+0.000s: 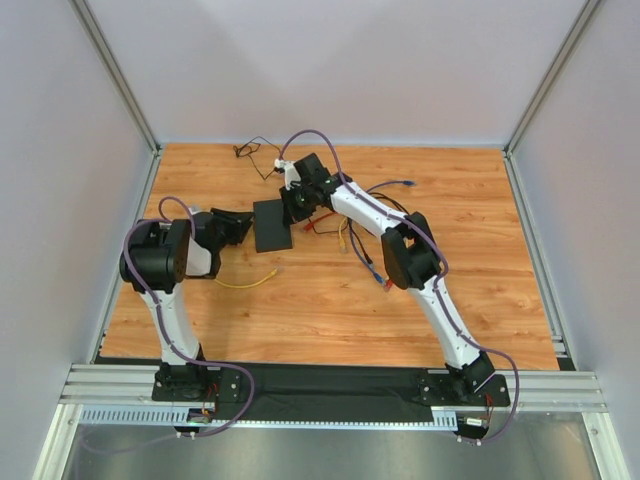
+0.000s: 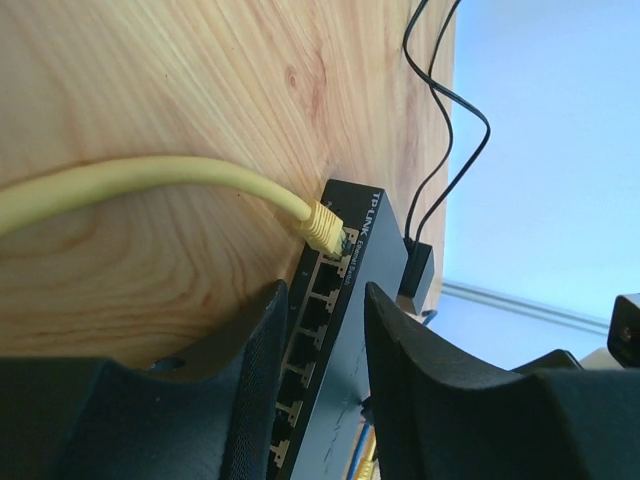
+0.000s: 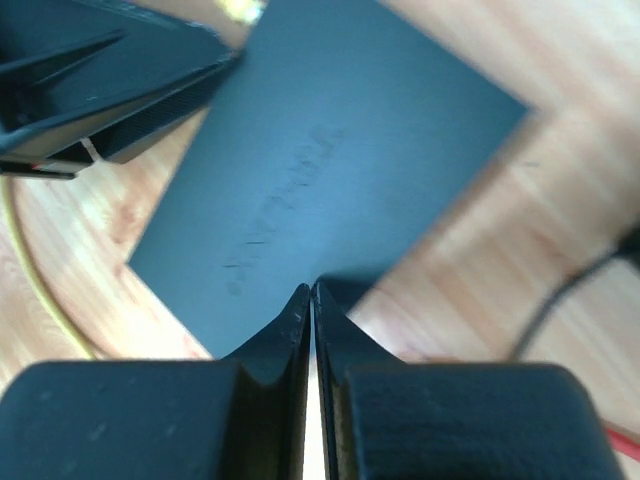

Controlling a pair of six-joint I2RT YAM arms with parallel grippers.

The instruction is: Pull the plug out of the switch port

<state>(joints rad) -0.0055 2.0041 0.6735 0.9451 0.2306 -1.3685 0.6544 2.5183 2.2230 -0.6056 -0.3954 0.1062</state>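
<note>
The switch [image 1: 272, 225] is a flat matte-black box lying mid-table. In the left wrist view its port edge [image 2: 318, 290] faces me, and a yellow plug [image 2: 325, 228] on a yellow cable [image 2: 120, 180] sits in the end port. My left gripper [image 2: 325, 330] is open. Its fingers straddle the port edge a few sockets short of the plug and do not touch it. My right gripper [image 3: 313, 290] is shut and empty, with its tips at the switch's top face [image 3: 330, 150] near one edge. In the top view it is at the switch's far right corner [image 1: 293, 205].
A small black adapter [image 2: 415, 270] on a thin black wire [image 2: 440, 130] sits behind the switch. Loose red, yellow and blue cables [image 1: 345, 235] lie right of the switch under the right arm. More yellow cable [image 1: 245, 282] lies in front. Grey walls surround the table.
</note>
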